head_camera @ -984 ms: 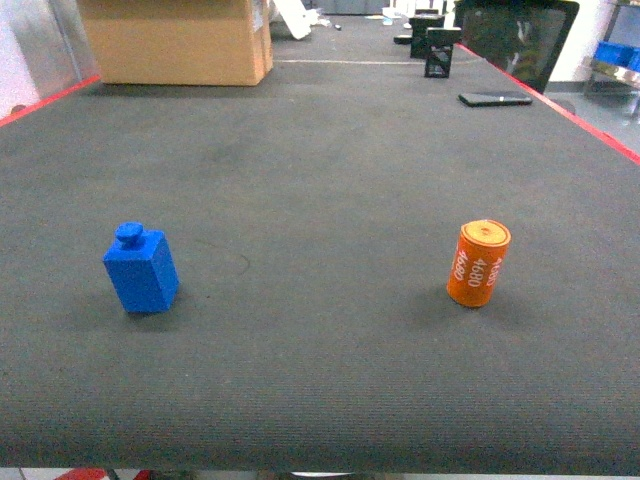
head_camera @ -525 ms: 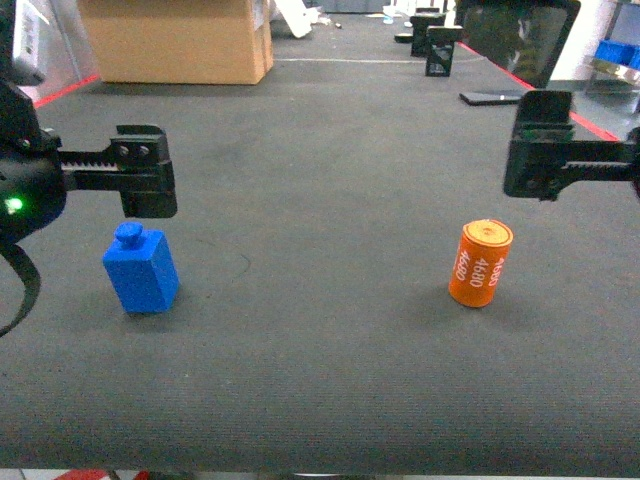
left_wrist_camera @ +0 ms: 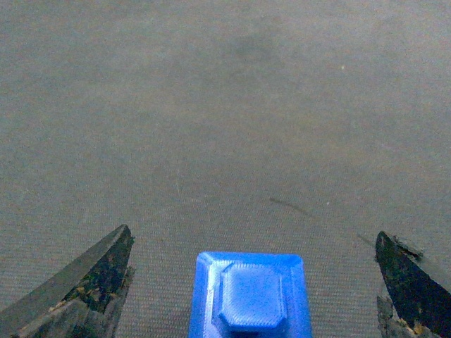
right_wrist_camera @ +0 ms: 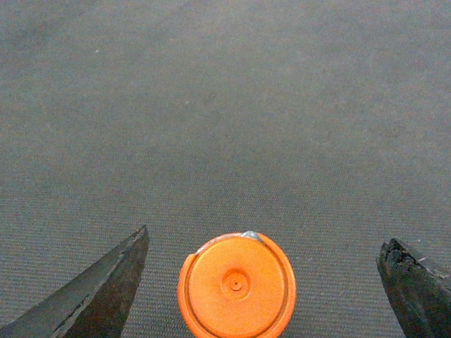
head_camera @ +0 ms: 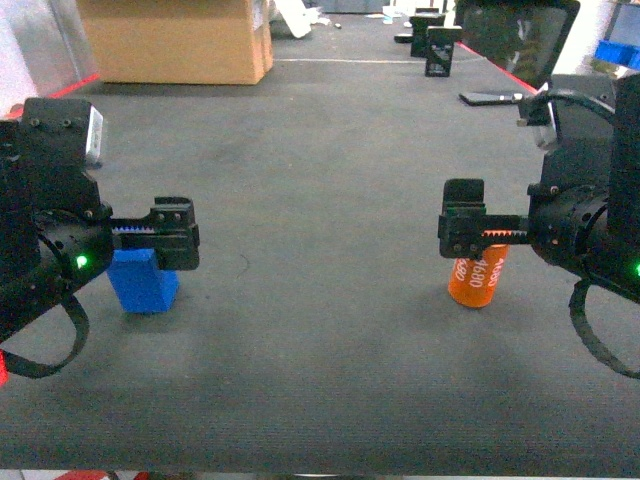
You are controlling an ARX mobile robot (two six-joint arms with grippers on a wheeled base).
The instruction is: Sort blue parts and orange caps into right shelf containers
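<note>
A blue part [head_camera: 145, 282], a square block with a knob on top, stands on the dark mat at the left. My left gripper [head_camera: 172, 236] hovers over it, open; in the left wrist view the blue part [left_wrist_camera: 250, 296] sits centred between the wide-apart fingers of the gripper [left_wrist_camera: 252, 241], untouched. An orange cap [head_camera: 480, 280] with white digits stands at the right. My right gripper [head_camera: 462, 232] hangs open above it; in the right wrist view the cap [right_wrist_camera: 236, 285] lies left of centre between the fingers of the gripper [right_wrist_camera: 264, 239]. A bit of a blue container [head_camera: 612, 52] shows at the far right.
A cardboard box [head_camera: 175, 40] stands at the back left. A black phone [head_camera: 495, 98] and small black stands [head_camera: 438, 50] lie at the back right, by a dark screen [head_camera: 515, 35]. Red strips [head_camera: 590, 125] mark the table's side edges.
Both arms have come into view, then dropped and moved inward, so each open gripper now sits over its object. The blue part and orange cap have not moved.
</note>
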